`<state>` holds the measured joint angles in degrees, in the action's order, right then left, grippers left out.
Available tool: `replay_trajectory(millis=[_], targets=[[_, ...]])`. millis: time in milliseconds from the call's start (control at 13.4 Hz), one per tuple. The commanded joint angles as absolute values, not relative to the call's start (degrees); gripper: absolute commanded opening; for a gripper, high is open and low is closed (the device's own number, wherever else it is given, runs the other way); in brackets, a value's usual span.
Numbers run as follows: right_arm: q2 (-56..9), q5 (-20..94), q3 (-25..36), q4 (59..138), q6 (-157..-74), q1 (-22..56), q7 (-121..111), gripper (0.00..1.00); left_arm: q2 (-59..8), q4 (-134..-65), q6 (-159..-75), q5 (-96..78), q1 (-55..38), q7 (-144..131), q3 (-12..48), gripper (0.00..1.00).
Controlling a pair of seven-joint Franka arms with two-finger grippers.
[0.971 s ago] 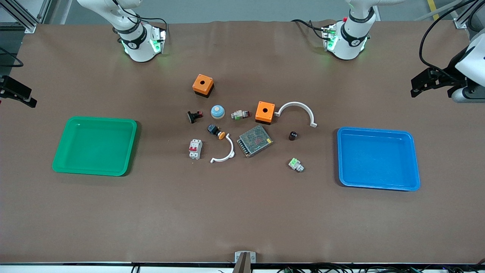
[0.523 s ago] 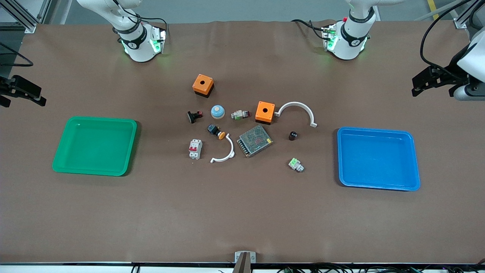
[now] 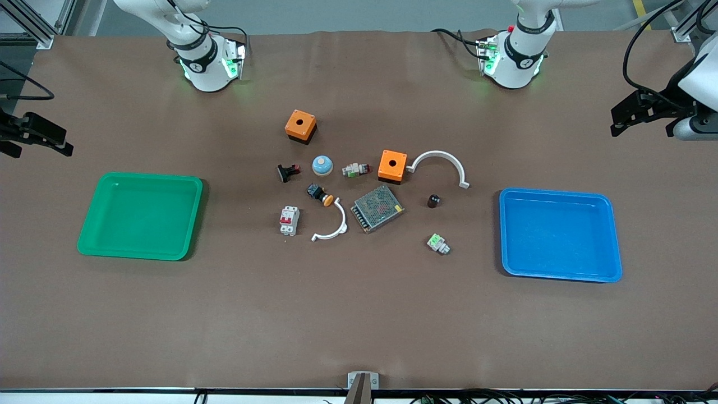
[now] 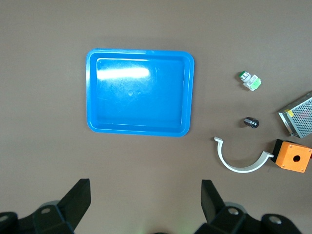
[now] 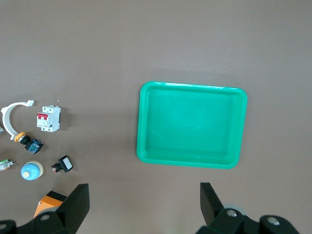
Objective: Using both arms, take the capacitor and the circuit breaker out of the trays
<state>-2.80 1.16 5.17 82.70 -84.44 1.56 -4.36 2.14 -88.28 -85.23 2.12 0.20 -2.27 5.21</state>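
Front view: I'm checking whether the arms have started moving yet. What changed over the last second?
Both open grippers shifted slightly: the right gripper crept in over the table's edge, the left gripper rose a little toward the bases' side. Nothing was gripped. The capacitor, breaker and both trays stayed put.

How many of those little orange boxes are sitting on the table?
2. One orange square box with a black base and a hole on top lies nearest the robots' bases. The other orange box touches the white curved plastic bracket. None seems hidden.
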Motion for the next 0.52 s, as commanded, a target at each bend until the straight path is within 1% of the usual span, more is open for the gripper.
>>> replay_trajectory(millis=[0, 448], targets=[[-0.79, 1.06, 5.19, 84.99, -84.73, 1.67, -4.92, 1.0, 3.08, -88.95, -85.08, 0.88, 0.79, -1.14, 5.36, 1.0], [0.17, 1.14, 5.19, 86.91, -84.46, 1.76, -5.01, 1.0, 3.16, -88.59, -85.08, 0.79, 0.44, -1.06, 5.45, 1.0]])
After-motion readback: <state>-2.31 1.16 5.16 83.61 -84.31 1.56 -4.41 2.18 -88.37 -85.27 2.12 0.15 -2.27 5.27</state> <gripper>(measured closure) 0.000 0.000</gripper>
